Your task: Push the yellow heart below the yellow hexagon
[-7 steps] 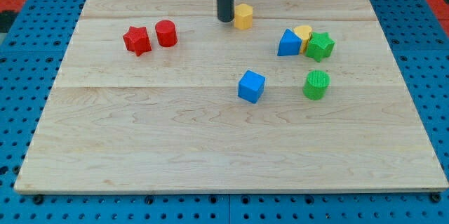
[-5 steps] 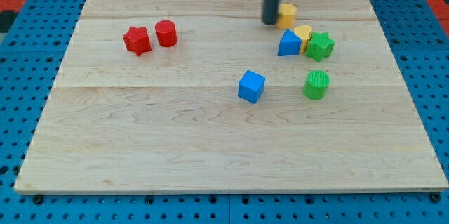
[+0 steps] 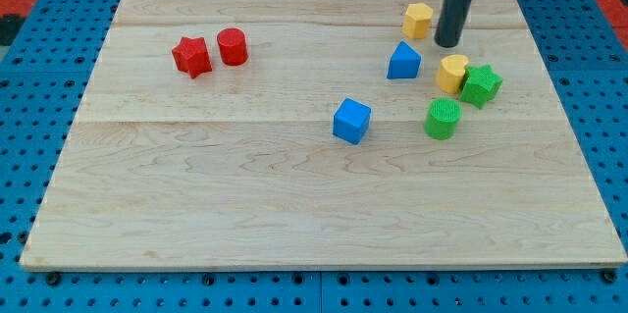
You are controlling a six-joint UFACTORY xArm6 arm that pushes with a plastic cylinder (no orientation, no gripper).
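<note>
Pale wooden board (image 3: 245,185): smooth, matt, visible grain. Ribbed green plastic cylinder (image 3: 443,118); smooth yellow plastic heart (image 3: 451,73). Dark matt rod, my tip (image 3: 447,42).

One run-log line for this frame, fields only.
tip: right of yellow hexagon, above yellow heart | heart touching green star
</note>
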